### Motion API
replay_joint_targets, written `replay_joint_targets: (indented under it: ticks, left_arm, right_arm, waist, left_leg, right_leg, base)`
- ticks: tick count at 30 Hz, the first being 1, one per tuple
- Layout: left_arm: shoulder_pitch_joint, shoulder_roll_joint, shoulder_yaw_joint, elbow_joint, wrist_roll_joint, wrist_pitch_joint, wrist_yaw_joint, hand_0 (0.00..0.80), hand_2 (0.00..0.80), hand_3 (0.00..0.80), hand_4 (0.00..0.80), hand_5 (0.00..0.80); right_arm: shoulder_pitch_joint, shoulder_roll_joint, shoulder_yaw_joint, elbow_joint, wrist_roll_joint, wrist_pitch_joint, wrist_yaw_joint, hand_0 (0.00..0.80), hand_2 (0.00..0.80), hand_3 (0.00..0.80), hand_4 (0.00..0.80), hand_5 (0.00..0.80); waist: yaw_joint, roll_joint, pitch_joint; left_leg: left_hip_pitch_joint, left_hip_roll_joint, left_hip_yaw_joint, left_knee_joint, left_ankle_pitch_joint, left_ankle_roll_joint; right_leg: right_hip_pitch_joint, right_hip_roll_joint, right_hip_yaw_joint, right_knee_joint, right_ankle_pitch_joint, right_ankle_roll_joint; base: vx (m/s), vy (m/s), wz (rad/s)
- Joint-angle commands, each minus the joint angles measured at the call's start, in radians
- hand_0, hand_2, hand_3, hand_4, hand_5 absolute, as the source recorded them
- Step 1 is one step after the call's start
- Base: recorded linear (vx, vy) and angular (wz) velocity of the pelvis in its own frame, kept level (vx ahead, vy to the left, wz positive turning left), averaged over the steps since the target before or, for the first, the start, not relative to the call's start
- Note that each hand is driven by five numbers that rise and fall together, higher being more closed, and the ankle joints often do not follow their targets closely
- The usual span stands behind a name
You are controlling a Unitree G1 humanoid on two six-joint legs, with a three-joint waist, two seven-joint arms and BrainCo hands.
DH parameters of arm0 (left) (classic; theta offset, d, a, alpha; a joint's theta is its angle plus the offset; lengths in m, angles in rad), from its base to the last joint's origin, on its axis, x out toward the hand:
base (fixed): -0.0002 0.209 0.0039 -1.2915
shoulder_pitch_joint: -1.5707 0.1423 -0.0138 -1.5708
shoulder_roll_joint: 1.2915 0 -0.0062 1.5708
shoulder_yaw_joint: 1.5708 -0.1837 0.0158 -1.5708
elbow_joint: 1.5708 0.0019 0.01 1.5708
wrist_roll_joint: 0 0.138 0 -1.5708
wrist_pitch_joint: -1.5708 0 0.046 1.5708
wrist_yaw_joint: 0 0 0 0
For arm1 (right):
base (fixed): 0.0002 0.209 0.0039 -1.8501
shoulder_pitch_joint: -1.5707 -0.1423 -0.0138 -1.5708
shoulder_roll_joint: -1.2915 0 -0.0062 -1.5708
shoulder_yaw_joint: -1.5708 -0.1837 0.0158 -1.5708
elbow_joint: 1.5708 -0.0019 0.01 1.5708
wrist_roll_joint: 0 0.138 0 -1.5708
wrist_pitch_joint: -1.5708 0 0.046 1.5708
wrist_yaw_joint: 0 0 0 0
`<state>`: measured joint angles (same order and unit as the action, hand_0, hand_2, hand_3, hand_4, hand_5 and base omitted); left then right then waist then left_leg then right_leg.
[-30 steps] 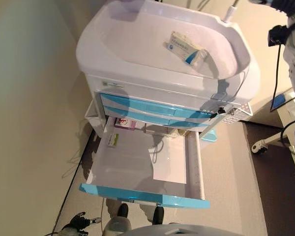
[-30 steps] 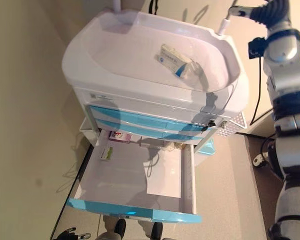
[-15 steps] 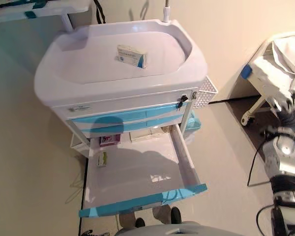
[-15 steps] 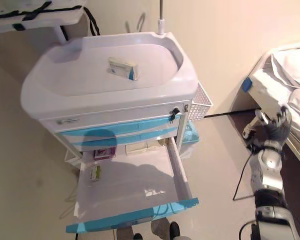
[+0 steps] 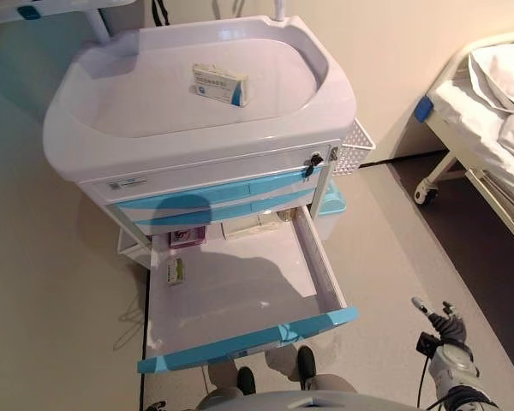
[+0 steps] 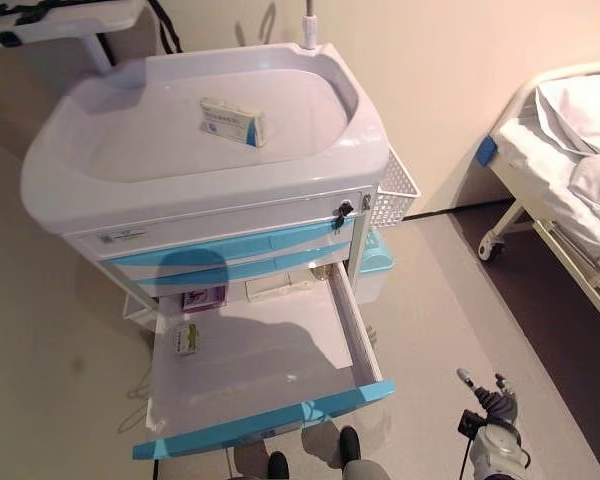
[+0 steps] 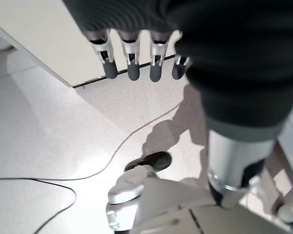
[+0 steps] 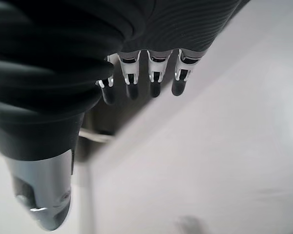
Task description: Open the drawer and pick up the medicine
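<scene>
Medicine box (image 5: 220,84) is seen lying on the cart's worktop (image 5: 120,128), with the bottom drawer (image 5: 240,295) pulled fully out; both steps are judged done. Right robot hand (image 5: 441,324) hangs low beside the cart, relaxed and empty; left robot hand (image 7: 136,53) likewise, empty.

Uneven, directional indoor light; the cart (image 5: 197,128) top shows mild sheen. A shadow falls into the open drawer (image 5: 240,291) (its near part darkest). Wrist views are blurred up close.
</scene>
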<state>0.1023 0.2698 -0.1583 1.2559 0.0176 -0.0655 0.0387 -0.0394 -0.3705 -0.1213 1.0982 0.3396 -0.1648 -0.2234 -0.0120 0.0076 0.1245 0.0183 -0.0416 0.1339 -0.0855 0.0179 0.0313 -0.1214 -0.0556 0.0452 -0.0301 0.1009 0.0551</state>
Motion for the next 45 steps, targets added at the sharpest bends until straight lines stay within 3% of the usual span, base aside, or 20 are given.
replay_joint_targets:
  ticks: [1, 3, 6, 11, 21, 23, 26, 29, 35, 40, 45]
  left_arm:
    - [-0.035, 0.04, -0.068, -0.034, 0.093, -0.033, -0.017, 0.0, 0.0, 0.0, 0.0, 0.0]
    - [-0.033, 0.059, -0.099, -0.087, 0.098, -0.041, -0.032, 0.0, 0.0, 0.0, 0.0, 0.0]
    - [-0.049, 0.093, -0.142, -0.185, 0.099, -0.057, -0.03, 0.0, 0.0, 0.0, 0.0, 0.0]
    - [-0.091, 0.164, -0.191, -0.369, 0.089, -0.075, -0.013, 0.0, 0.0, 0.0, 0.0, 0.0]
    - [-0.149, 0.268, -0.21, -0.571, 0.1, -0.065, 0.011, 0.0, 0.0, 0.0, 0.0, 0.0]
    - [-0.154, 0.275, -0.217, -0.578, 0.105, -0.065, 0.008, 0.0, 0.0, 0.0, 0.0, 0.0]
    - [-0.192, 0.353, -0.272, -0.708, 0.161, -0.06, -0.031, 0.0, 0.0, 0.0, 0.0, 0.0]
    - [-0.209, 0.411, -0.274, -0.813, 0.175, -0.058, -0.054, 0.0, 0.0, 0.0, 0.0, 0.0]
    - [-0.25, 0.443, -0.254, -0.858, 0.184, -0.045, -0.05, 0.0, 0.0, 0.0, 0.0, 0.0]
    - [-0.339, 0.416, -0.239, -0.79, 0.201, -0.023, -0.003, 0.0, 0.0, 0.0, 0.0, 0.0]
    - [-0.424, 0.44, -0.223, -0.765, 0.209, -0.001, 0.017, 0.0, 0.0, 0.0, 0.0, 0.0]
  right_arm:
    - [-0.091, -0.056, 0.105, 0.04, -0.148, 0.018, 0.053, 0.0, 0.0, 0.0, 0.0, 0.0]
    - [-0.106, -0.074, 0.166, 0.079, -0.228, 0.036, 0.068, 0.0, 0.0, 0.0, 0.0, 0.0]
    - [-0.139, -0.079, 0.198, 0.107, -0.23, 0.045, 0.077, 0.0, 0.0, 0.0, 0.0, 0.0]
    - [-0.193, -0.073, 0.248, 0.116, -0.232, 0.042, 0.072, 0.0, 0.0, 0.0, 0.0, 0.0]
    - [-0.216, -0.087, 0.303, 0.048, -0.24, 0.028, 0.077, 0.0, 0.0, 0.0, 0.0, 0.0]
    - [-0.217, -0.09, 0.305, 0.049, -0.242, 0.029, 0.077, 0.0, 0.0, 0.0, 0.0, 0.0]
    - [-0.227, -0.127, 0.321, 0.074, -0.273, 0.036, 0.08, 0.0, 0.0, 0.0, 0.0, 0.0]
    - [-0.224, -0.149, 0.326, 0.076, -0.295, 0.042, 0.094, 0.0, 0.0, 0.0, 0.0, 0.0]
    - [-0.219, -0.158, 0.317, 0.105, -0.303, 0.052, 0.108, 0.0, 0.0, 0.0, 0.0, 0.0]
    - [-0.201, -0.152, 0.316, 0.104, -0.315, 0.059, 0.111, 0.0, 0.0, 0.0, 0.0, 0.0]
    - [-0.203, -0.143, 0.329, 0.106, -0.325, 0.064, 0.116, 0.0, 0.0, 0.0, 0.0, 0.0]
  waist:
    - [0.004, -0.001, 0.011]
    - [0.007, 0.002, 0.034]
    - [0.008, 0.016, 0.087]
    - [0.015, 0.029, 0.184]
    - [0.015, 0.031, 0.223]
    - [0.013, 0.032, 0.222]
    - [0.005, 0.039, 0.224]
    - [0.004, 0.043, 0.22]
    - [0.002, 0.047, 0.219]
    - [-0.01, 0.043, 0.212]
    - [-0.015, 0.041, 0.205]
  left_leg:
    - [-0.102, -0.06, -0.041, 0.049, -0.014, 0.041]
    - [-0.117, -0.065, -0.052, 0.065, -0.015, 0.042]
    - [-0.158, -0.075, -0.064, 0.113, -0.02, 0.046]
    - [-0.308, -0.08, -0.066, 0.301, -0.053, 0.044]
    - [-0.571, -0.047, -0.058, 0.588, -0.131, 0.039]
    - [-0.579, -0.046, -0.064, 0.596, -0.134, 0.041]
    - [-0.61, -0.044, -0.065, 0.623, -0.147, 0.046]
    - [-0.623, -0.041, -0.061, 0.637, -0.155, 0.047]
    - [-0.63, -0.037, -0.055, 0.659, -0.171, 0.051]
    - [-0.631, -0.035, -0.049, 0.656, -0.173, 0.051]
    - [-0.63, -0.03, -0.044, 0.646, -0.171, 0.051]
  right_leg:
    - [-0.055, -0.02, -0.031, 0.117, -0.037, 0.058]
    - [-0.069, -0.025, -0.041, 0.142, -0.046, 0.053]
    - [-0.111, -0.034, -0.046, 0.202, -0.063, 0.042]
    - [-0.23, -0.051, -0.06, 0.336, -0.099, 0.011]
    - [-0.46, -0.02, -0.063, 0.584, -0.19, -0.034]
    - [-0.47, -0.017, -0.06, 0.595, -0.195, -0.037]
    - [-0.506, -0.002, -0.054, 0.622, -0.207, -0.049]
    - [-0.524, 0.009, -0.046, 0.637, -0.218, -0.056]
    - [-0.535, 0.013, -0.034, 0.658, -0.236, -0.064]
    - [-0.542, 0.019, -0.024, 0.655, -0.235, -0.069]
    - [-0.547, 0.024, -0.021, 0.646, -0.229, -0.068]
  base:
    - [-0.084, 0.006, 0.06]
    - [-0.085, 0.008, 0.12]
    - [-0.139, 0.018, 0.27]
    - [-0.156, -0.024, 0.28]
    - [-0.065, -0.075, 0.05]
    - [-0.013, -0.044, 0.02]
    - [-0.014, -0.045, -0.02]
    - [0.001, -0.015, -0.03]
    - [0.008, -0.011, -0.07]
    - [0.002, -0.003, -0.02]
    - [0.005, 0.004, -0.04]
